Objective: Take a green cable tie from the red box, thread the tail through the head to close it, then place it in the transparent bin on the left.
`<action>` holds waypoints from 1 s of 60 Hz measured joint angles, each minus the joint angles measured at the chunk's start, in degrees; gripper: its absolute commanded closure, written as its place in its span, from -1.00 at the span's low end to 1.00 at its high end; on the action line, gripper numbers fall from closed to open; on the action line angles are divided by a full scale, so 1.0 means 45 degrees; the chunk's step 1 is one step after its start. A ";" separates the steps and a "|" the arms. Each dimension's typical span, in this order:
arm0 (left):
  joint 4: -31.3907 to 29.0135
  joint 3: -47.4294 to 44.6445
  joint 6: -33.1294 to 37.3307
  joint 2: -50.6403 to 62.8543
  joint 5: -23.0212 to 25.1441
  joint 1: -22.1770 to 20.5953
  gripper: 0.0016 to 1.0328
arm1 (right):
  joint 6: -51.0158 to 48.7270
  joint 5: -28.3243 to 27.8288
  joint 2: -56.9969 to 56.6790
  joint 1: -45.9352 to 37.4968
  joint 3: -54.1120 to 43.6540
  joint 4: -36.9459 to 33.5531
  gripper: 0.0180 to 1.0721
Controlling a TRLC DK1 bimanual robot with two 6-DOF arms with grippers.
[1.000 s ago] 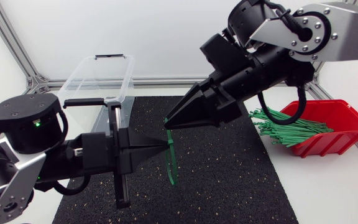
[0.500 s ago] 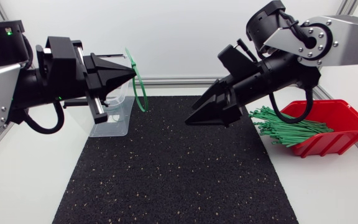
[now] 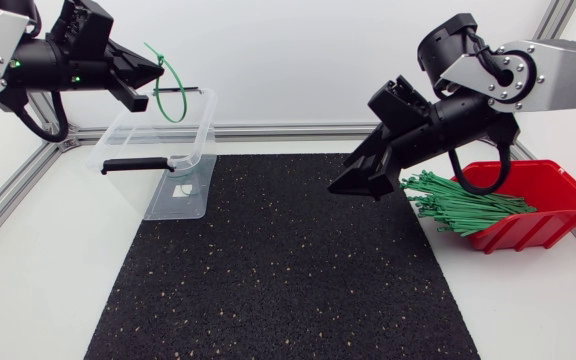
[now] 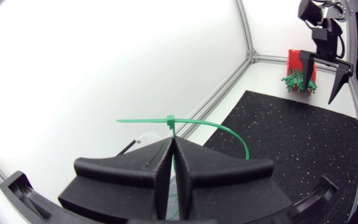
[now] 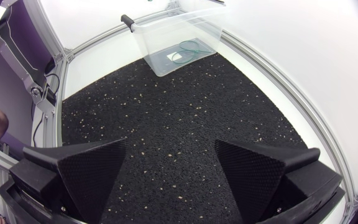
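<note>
My left gripper is high at the back left, shut on a closed green cable tie whose loop hangs over the transparent bin. In the left wrist view the fingers pinch the tie just below its head. My right gripper hangs open and empty above the mat's right side, beside the red box holding several green ties. From the right wrist view its fingers stand wide apart, and another green tie lies inside the bin.
A black speckled mat covers the middle of the table between bin and box. An aluminium frame rail runs along the back edge. The bin's black handles are on its front and back sides.
My left arm has carried the looped tie up and left from mid-mat to above the bin. My right gripper let go of it, opened wide and drew back toward the red box.
</note>
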 measured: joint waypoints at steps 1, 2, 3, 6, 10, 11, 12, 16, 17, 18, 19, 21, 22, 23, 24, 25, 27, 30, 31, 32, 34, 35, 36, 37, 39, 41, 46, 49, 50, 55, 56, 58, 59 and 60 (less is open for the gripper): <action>-0.0204 0.0194 0.0010 0.0141 -0.0107 0.0039 0.69 | -0.0024 0.0097 0.0000 -0.0010 0.0000 0.0005 -0.93; -0.0476 0.0447 0.0068 0.0306 -0.0233 0.0097 0.64 | -0.0063 0.0180 0.0000 -0.0029 0.0000 0.0010 -0.93; -0.0675 0.0641 0.0136 0.0432 -0.0301 0.0136 0.58 | -0.0097 0.0233 0.0000 -0.0044 0.0000 0.0005 -0.93; -0.1078 0.1098 0.0248 0.0772 -0.0588 0.0262 0.49 | -0.0146 0.0301 -0.0005 -0.0068 0.0000 0.0005 -0.93; -0.1389 0.1418 0.0520 0.1035 -0.0937 0.0355 0.40 | -0.0209 0.0515 -0.0063 -0.0073 -0.0005 0.0005 -0.93; -0.1447 0.1452 0.0578 0.1064 -0.1001 0.0364 0.35 | -0.0243 0.0534 -0.0073 -0.0087 -0.0015 0.0005 -0.93; -0.1535 0.1481 0.0646 0.1098 -0.1151 0.0374 0.32 | -0.0253 0.0539 -0.0102 -0.0102 -0.0029 0.0005 -0.93; -0.1996 0.1651 0.0923 0.1200 -0.1545 0.0335 -0.01 | -0.0301 0.0573 -0.0194 -0.0155 -0.0087 -0.0005 -0.93; -0.2166 0.1724 0.0971 0.1239 -0.1622 0.0316 -0.10 | -0.0330 0.0583 -0.0223 -0.0165 -0.0107 -0.0005 -0.93; -0.2244 0.1763 0.1015 0.1282 -0.1715 0.0296 -0.17 | -0.0345 0.0583 -0.0243 -0.0180 -0.0121 -0.0005 -0.93; -0.2297 0.1812 0.1044 0.1316 -0.1860 0.0267 -0.28 | -0.0359 0.0588 -0.0267 -0.0199 -0.0141 -0.0005 -0.93; -0.2385 0.1889 0.1112 0.1394 -0.2059 0.0209 -0.57 | -0.0393 0.0656 -0.0316 -0.0233 -0.0175 -0.0010 -0.93; -0.2395 0.1919 0.1166 0.1438 -0.2152 0.0185 -0.71 | -0.0398 0.0699 -0.0345 -0.0233 -0.0199 -0.0005 -0.93; -0.2419 0.1923 0.1175 0.1457 -0.2244 0.0160 -0.88 | -0.0418 0.0733 -0.0379 -0.0233 -0.0214 -0.0010 -0.93; -0.2443 0.1938 0.1205 0.1472 -0.2312 0.0131 -0.94 | -0.0432 0.0763 -0.0413 -0.0233 -0.0243 -0.0005 -0.93; -0.2526 0.1943 0.1209 0.1486 -0.2429 0.0097 -0.94 | -0.0442 0.0792 -0.0442 -0.0238 -0.0272 -0.0005 -0.93; -0.2754 0.2001 0.1253 0.1520 -0.2657 0.0015 -0.94 | -0.0466 0.0831 -0.0515 -0.0233 -0.0330 -0.0015 -0.93; -0.3118 0.2152 0.1248 0.1583 -0.2875 -0.0087 -0.94 | -0.0481 0.0942 -0.0607 -0.0233 -0.0374 -0.0034 -0.93; -0.3220 0.2215 0.1243 0.1608 -0.2929 -0.0117 -0.94 | -0.0481 0.0971 -0.0631 -0.0233 -0.0393 -0.0034 -0.93; -0.3356 0.2297 0.1243 0.1637 -0.2939 -0.0131 -0.94 | -0.0481 0.1049 -0.0670 -0.0233 -0.0398 -0.0039 -0.93; -0.3677 0.2540 0.1239 0.1729 -0.2963 -0.0185 -0.94 | -0.0481 0.1161 -0.0719 -0.0238 -0.0408 -0.0029 -0.93; -0.3793 0.2652 0.1234 0.1763 -0.2977 -0.0194 -0.94 | -0.0481 0.1195 -0.0743 -0.0253 -0.0408 -0.0034 -0.93; -0.3929 0.2798 0.1205 0.1821 -0.2982 -0.0194 -0.94 | -0.0481 0.1239 -0.0767 -0.0267 -0.0408 -0.0029 -0.93; -0.4070 0.2982 0.1195 0.1880 -0.2987 -0.0194 -0.94 | -0.0481 0.1311 -0.0811 -0.0316 -0.0408 -0.0024 -0.93; -0.4299 0.3274 0.1146 0.1987 -0.3021 -0.0189 -0.93 | -0.0486 0.1447 -0.0850 -0.0340 -0.0408 0.0000 -0.93; -0.4449 0.3517 0.1141 0.2055 -0.3031 -0.0170 -0.93 | -0.0481 0.1603 -0.0889 -0.0393 -0.0408 0.0010 -0.93; -0.4600 0.3871 0.0996 0.2161 -0.3036 -0.0078 -0.93 | -0.0481 0.2030 -0.0942 -0.0505 -0.0408 0.0214 -0.93; -0.4721 0.3925 0.0855 0.2166 -0.3128 -0.0068 -0.93 | -0.0476 0.2210 -0.0957 -0.0588 -0.0413 0.0423 -0.93; -0.4760 0.3934 0.0801 0.2166 -0.3167 -0.0068 -0.93 | -0.0481 0.2215 -0.0967 -0.0622 -0.0413 0.0500 -0.93; -0.5003 0.3944 0.0505 0.2161 -0.3220 -0.0068 -0.93 | -0.0476 0.2370 -0.1117 -0.0889 -0.0418 0.0767 -0.93; -0.5032 0.3944 0.0457 0.2161 -0.3220 -0.0068 -0.93 | -0.0476 0.2404 -0.1171 -0.0942 -0.0418 0.0806 -0.93; -0.5056 0.3939 0.0277 0.2137 -0.3235 -0.0068 -0.93 | -0.0476 0.2453 -0.1311 -0.1088 -0.0495 0.1044 -0.93; -0.5051 0.3934 0.0214 0.2118 -0.3274 -0.0068 -0.93 | -0.0471 0.2487 -0.1389 -0.1156 -0.0534 0.1141 -0.93; -0.5032 0.3915 0.0165 0.2093 -0.3342 -0.0073 -0.93 | -0.0471 0.2492 -0.1477 -0.1224 -0.0583 0.1229 -0.93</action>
